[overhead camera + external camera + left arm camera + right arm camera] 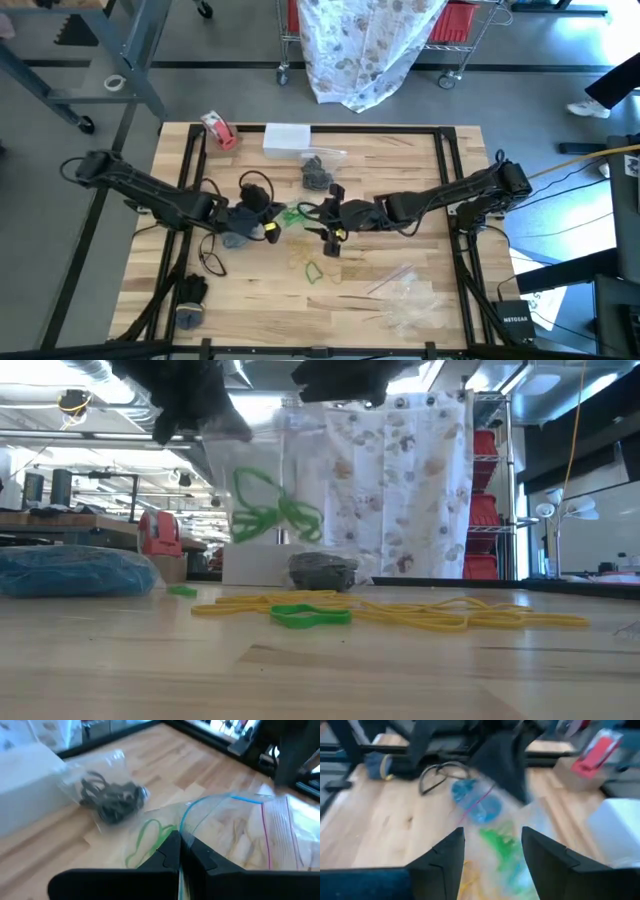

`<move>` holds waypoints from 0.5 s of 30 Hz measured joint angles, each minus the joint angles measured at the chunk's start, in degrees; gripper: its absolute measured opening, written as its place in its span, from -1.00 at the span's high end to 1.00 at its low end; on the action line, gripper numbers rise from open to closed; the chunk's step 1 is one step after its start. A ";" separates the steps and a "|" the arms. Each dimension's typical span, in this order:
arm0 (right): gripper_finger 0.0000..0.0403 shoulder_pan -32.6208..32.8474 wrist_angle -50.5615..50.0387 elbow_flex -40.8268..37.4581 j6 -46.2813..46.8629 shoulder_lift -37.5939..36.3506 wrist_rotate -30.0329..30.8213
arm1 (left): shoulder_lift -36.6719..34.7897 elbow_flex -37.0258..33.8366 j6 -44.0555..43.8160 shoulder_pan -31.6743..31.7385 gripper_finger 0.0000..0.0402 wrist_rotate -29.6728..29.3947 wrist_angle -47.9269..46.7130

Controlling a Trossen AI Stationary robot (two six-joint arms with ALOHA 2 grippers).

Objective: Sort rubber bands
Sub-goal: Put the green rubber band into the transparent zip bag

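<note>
Two grippers meet mid-table: a clear bag (235,835) is pinched by the left gripper (179,851), green bands (501,844) just ahead of the spread right gripper (492,852).

A clear bag (235,835) is held up above the middle of the counter (400,180) between the left end effector (180,851), clamped on its edge, and the right end effector (492,851), whose fingers are spread. Some rubber bands (270,508) are contained in it, and more (400,612) are scattered on the counter below. Another filled bag (318,170) and a box (287,138) are placed behind, with a tape roll (218,130) to the box's left.
</note>
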 joint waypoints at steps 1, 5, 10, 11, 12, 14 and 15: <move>0.07 0.01 -0.33 -0.18 0.69 0.00 -1.40 | -0.78 0.00 0.85 0.02 1.00 -0.62 -0.03; 0.08 1.76 -3.31 -1.02 3.92 0.77 -5.48 | -3.98 0.00 2.29 0.02 1.00 -2.07 -1.45; 0.08 6.14 -3.78 -3.54 5.91 5.57 -5.98 | -5.79 0.00 2.10 0.02 1.00 -2.80 -3.42; 0.08 6.84 -3.51 -3.76 5.79 6.76 -5.99 | -5.77 0.00 2.10 0.02 1.00 -2.78 -2.97; 0.08 7.50 -3.47 -3.93 5.51 8.34 -6.07 | -5.73 0.00 2.08 0.02 1.00 -2.78 -2.96; 0.08 8.33 -2.97 -3.93 5.15 11.47 -6.22 | -5.42 0.02 1.51 0.02 1.00 -2.88 -2.60; 0.08 8.54 -2.59 -3.97 5.06 13.20 -6.19 | -5.34 0.01 1.09 0.01 1.00 -2.86 -3.01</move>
